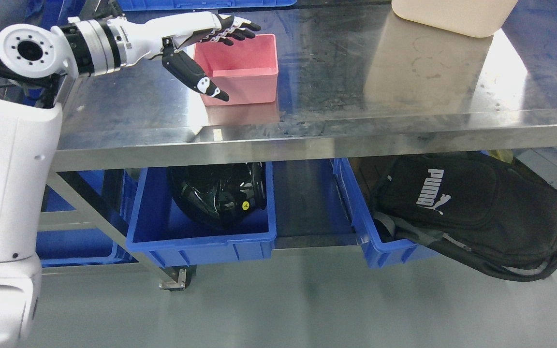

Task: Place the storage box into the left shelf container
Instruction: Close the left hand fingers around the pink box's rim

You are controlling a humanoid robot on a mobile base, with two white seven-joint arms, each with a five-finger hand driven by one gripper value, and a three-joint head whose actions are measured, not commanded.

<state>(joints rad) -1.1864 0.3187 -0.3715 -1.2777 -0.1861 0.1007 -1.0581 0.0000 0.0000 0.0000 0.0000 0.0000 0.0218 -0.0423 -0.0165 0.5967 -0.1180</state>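
Pink storage box (242, 69) sits on the steel counter (356, 96), toward its left side. Left robot hand (206, 41) reaches in over the box's left rim, fingers (240, 30) stretched out flat above the opening, thumb (196, 77) angled down along the near left corner, spread wide and gripping nothing. Below the counter, left blue shelf container (201, 237) holds a black helmet (218, 193); the right blue bin (375, 237) carries a black backpack (472, 212). Beige tub (452, 14) sits at the far edge.

White arm (12, 159), black-tipped white hand (211, 36)
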